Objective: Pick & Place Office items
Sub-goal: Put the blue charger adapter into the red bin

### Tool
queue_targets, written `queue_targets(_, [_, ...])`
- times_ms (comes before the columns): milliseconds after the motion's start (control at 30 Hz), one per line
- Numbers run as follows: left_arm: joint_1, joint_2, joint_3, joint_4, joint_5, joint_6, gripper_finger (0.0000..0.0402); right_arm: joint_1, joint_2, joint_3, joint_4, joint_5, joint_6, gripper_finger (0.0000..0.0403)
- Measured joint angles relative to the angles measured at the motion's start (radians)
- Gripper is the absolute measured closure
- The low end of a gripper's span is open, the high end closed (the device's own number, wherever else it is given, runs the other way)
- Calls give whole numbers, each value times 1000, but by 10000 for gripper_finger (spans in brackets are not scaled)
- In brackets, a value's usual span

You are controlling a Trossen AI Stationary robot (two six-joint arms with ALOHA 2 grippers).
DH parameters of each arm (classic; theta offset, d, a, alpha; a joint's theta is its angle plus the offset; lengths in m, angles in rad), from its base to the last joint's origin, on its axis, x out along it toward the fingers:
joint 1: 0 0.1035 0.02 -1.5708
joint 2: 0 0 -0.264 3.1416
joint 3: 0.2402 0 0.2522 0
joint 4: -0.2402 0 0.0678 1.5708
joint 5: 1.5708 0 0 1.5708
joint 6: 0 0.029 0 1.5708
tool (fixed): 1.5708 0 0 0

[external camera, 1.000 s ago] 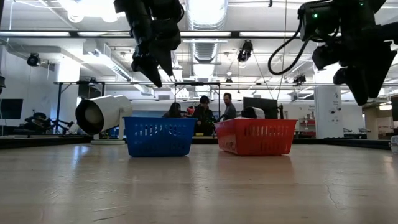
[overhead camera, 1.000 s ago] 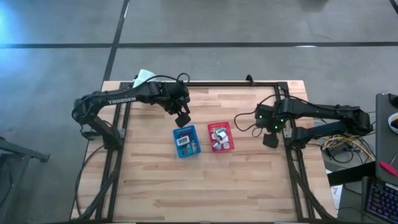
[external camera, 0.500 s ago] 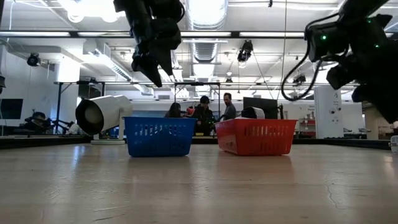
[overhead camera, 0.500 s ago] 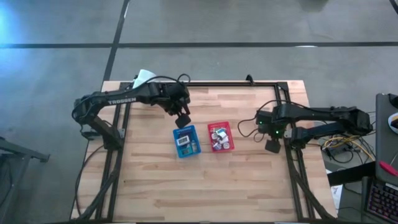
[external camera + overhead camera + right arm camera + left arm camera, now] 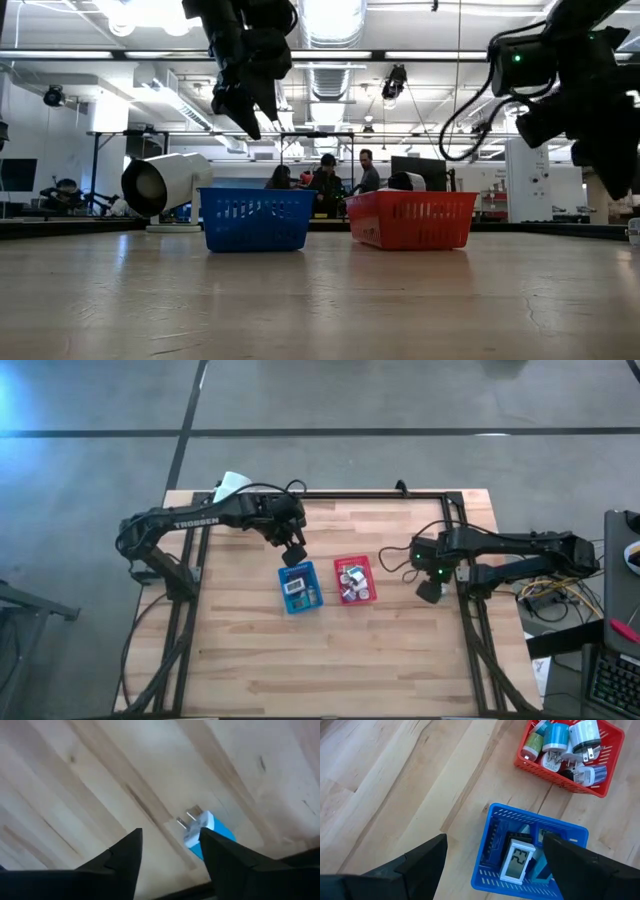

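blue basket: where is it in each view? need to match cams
High: blue basket at table centre, below the left pincer.
Low: left of centre, standing on the table.
Left wrist: lower middle, between the pincer's open fingers.
Right wrist: not in it.
Shared landmark: red basket beside it.

A grey concrete floor [image 5: 330, 395] with dark seam lines surrounds the wooden table [image 5: 330, 650]. Beyond its far edge, the low view shows a white ceiling with ducts [image 5: 330, 70], bright light panels [image 5: 150, 12], and seated people [image 5: 325, 175].
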Motion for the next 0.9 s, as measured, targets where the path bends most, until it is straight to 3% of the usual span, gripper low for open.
queue_targets(167, [0,0,0,0,0,7,69,0,2,32,2,10,155,258])
queue_targets(367, [0,0,0,0,0,44,69,0,2,34,-2,-58,288,381])
queue_targets(600, [0,0,0,0,0,53,69,-5,58,29,-79,-61,345,395])
queue_targets(900, [0,0,-1,0,-1,79,69,-8,301,30,-108,-33,238,395])
